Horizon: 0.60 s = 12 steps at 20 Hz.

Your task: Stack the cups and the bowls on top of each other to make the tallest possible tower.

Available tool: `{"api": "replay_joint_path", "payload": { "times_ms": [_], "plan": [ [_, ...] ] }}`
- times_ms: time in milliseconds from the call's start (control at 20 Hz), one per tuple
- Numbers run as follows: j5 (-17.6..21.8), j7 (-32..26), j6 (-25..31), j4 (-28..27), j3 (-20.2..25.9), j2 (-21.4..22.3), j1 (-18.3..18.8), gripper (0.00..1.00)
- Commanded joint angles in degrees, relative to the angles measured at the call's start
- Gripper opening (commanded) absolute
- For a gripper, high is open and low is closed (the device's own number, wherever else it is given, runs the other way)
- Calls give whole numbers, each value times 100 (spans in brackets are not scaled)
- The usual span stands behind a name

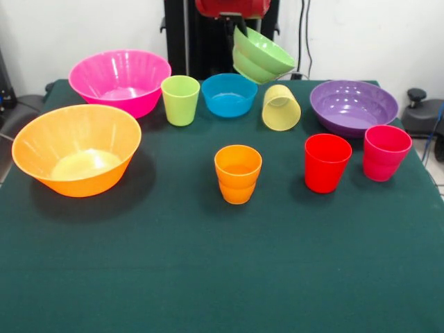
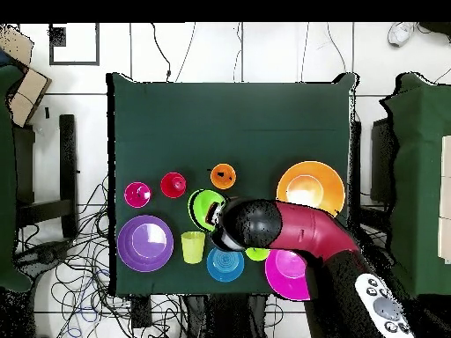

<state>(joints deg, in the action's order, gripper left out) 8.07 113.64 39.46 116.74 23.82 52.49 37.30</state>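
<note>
The gripper (image 1: 239, 35) carries the small light green bowl (image 1: 262, 57) tilted by its rim (light, stiff, slippery plastic, judged prone to swing) above the table (image 1: 208, 263).

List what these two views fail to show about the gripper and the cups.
- Gripper: front view, cut off by the top edge above the lifted green bowl; overhead, hidden under the arm. Open or shut cannot be told.
- Grip on the bowl: mostly hidden in the overhead view.
- Lime cup: overhead, mostly covered by the arm.
</note>
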Motion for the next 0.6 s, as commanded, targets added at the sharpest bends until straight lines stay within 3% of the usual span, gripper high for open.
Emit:
{"api": "replay_joint_path", "payload": {
  "times_ms": [50, 350, 600],
  "plan": [
    [289, -152, -237, -262, 89, -300, 74, 0],
    [7, -73, -253, -140, 292, -87, 121, 0],
    [15, -82, -193, -362, 302, -237, 130, 0]
  ]
}}
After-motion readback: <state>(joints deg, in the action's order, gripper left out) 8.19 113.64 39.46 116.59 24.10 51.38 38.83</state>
